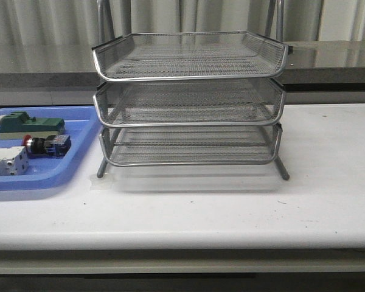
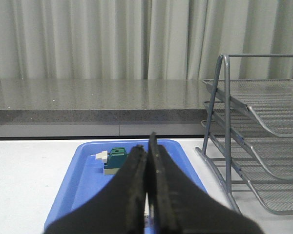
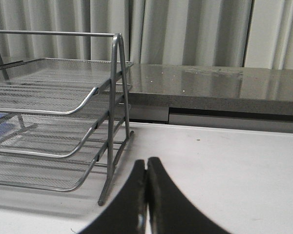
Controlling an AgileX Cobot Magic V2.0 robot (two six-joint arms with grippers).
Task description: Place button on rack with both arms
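Table (image 1: pixel 328 182): white, carries everything. Grey ledge and curtains behind it.

Rack (image 1: pixel 188 97): three wire-mesh tiers, mid-table, standing on its metal legs. All three tiers look empty in the front view. The top two tiers stick out further forward than the bottom one.

Tray (image 1: pixel 79 159): flat, blue, on the table just left of the rack, its right edge close to the rack's front left leg. Cut off by the left edge of the front view.

In the tray, back to front: green block (image 1: pixel 30 125), then the button (image 1: pixel 45 145), then a white block (image 1: pixel 6 163). Button lies on its side, red head pointing left, blue rear block pointing right toward the rack. It sits apart from the green block and near the white one; can't tell if they touch.

Left end effector (image 2: pixel 147 195): fingers pressed together, holding nothing, above the near end of the tray, facing the green block.

Right end effector (image 3: pixel 146 195): fingers pressed together, holding nothing, over bare table just beside the rack's right side.

Neither arm shows in the front view.
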